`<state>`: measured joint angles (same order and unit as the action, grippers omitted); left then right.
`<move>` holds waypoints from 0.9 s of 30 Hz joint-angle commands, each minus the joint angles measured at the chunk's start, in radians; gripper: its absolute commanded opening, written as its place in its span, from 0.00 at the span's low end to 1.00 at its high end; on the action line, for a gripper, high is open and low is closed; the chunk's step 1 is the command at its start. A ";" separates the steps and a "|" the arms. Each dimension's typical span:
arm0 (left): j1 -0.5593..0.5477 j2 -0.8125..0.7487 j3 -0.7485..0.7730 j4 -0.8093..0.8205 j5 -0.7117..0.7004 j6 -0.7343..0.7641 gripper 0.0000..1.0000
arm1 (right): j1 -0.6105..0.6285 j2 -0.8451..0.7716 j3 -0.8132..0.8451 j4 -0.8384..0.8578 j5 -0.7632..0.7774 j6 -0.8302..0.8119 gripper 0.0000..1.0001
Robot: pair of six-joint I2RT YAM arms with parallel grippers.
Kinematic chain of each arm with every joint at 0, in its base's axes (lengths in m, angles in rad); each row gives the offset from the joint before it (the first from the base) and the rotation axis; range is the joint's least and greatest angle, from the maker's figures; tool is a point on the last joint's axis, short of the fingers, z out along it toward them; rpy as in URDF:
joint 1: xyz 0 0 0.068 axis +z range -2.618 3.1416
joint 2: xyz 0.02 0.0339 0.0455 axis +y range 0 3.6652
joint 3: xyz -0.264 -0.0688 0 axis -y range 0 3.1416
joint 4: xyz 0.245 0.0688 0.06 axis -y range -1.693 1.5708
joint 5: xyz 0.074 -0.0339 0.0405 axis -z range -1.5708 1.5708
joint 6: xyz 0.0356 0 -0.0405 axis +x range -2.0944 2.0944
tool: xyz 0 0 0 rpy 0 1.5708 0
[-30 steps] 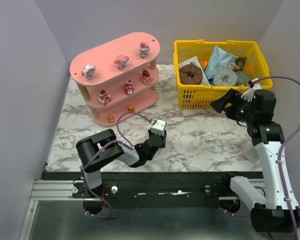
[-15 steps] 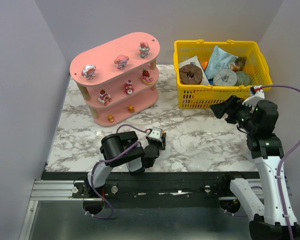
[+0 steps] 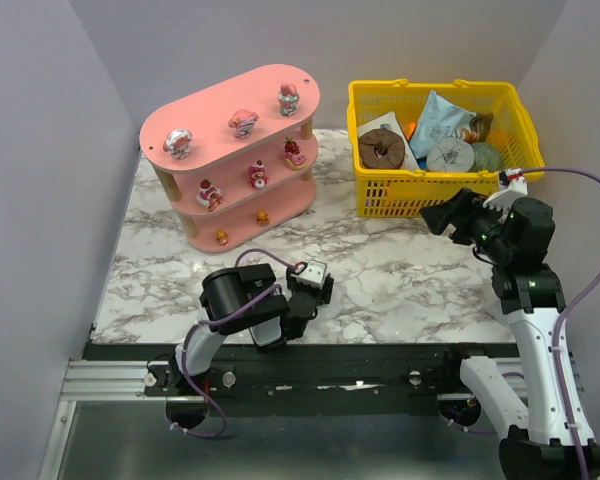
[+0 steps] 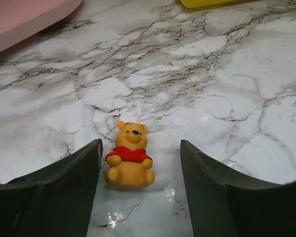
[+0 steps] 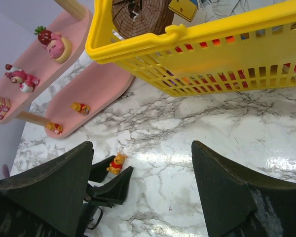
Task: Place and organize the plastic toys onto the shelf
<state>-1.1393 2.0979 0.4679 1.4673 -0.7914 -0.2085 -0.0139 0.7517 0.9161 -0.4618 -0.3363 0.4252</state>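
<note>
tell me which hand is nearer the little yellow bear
Left. The left hand straddles the bear, a finger on either side, open. The right hand hovers far off beside the basket.

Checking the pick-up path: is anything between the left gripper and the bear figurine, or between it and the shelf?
Nothing visible. The bear figurine sits inside the open left gripper; only bare marble table lies toward the shelf.

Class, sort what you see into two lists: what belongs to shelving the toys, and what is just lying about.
Belongs to the job: bear toy on the table; small toys already shelved; pink shelf.
Just lying about: yellow basket; brown ring and packets inside it.
</note>
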 commanded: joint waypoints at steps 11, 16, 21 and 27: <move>-0.005 -0.479 0.083 -0.634 0.087 -0.126 0.97 | 0.005 0.011 -0.054 0.041 -0.006 -0.025 0.91; 0.025 -0.610 0.231 -1.141 0.162 -0.232 0.98 | 0.005 0.023 -0.054 0.037 -0.024 -0.023 0.92; 0.127 -0.725 0.295 -1.461 0.347 -0.397 0.97 | 0.012 0.051 -0.117 0.072 -0.090 0.004 0.92; 0.300 -0.757 0.351 -1.637 0.659 -0.368 0.89 | 0.214 0.132 -0.172 0.136 0.025 0.067 0.91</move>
<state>-0.9386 1.3491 0.7544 0.0868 -0.4049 -0.5560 0.0811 0.8330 0.7696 -0.3859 -0.3691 0.4450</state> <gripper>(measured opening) 0.931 0.918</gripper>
